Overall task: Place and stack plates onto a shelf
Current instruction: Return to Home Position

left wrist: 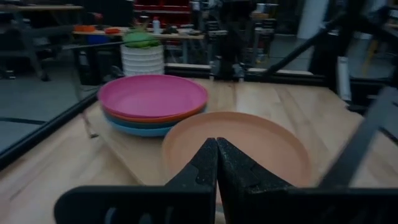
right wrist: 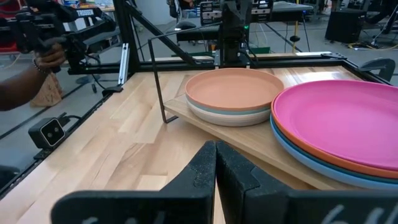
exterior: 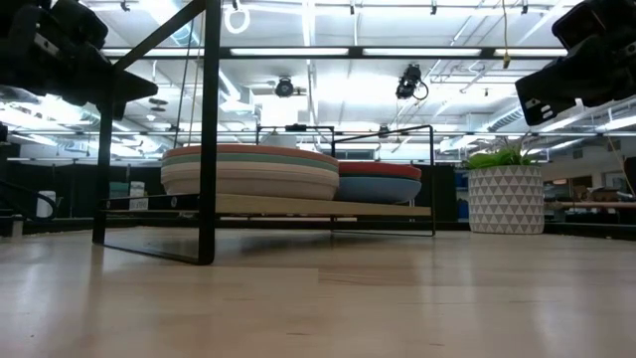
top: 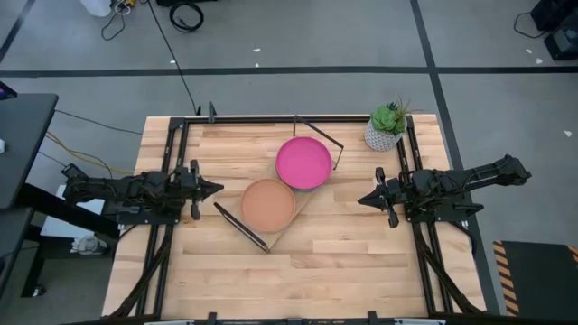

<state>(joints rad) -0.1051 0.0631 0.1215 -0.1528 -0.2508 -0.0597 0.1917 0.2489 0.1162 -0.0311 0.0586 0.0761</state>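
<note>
The shelf (top: 287, 226) stands slantwise in the middle of the table on black wire legs. It carries two stacks of plates. One stack is topped by a pink plate (top: 303, 162) (left wrist: 152, 96) (right wrist: 342, 121), with orange and blue plates under it. The other is topped by a tan plate (top: 268, 204) (left wrist: 239, 146) (right wrist: 235, 90), with pale plates beneath. My left gripper (top: 217, 189) (left wrist: 216, 155) hovers shut to the left of the tan stack. My right gripper (top: 361, 199) (right wrist: 216, 155) hovers shut to the right of the shelf. Both point at the shelf and touch nothing.
A potted plant (top: 386, 126) (exterior: 505, 194) stands at the table's far right corner. Black frame rails (top: 167, 171) run along the table's left and right sides. A person's hand (right wrist: 25, 81) shows beyond the table's near side. Bare tabletop (top: 343, 271) lies toward the near edge.
</note>
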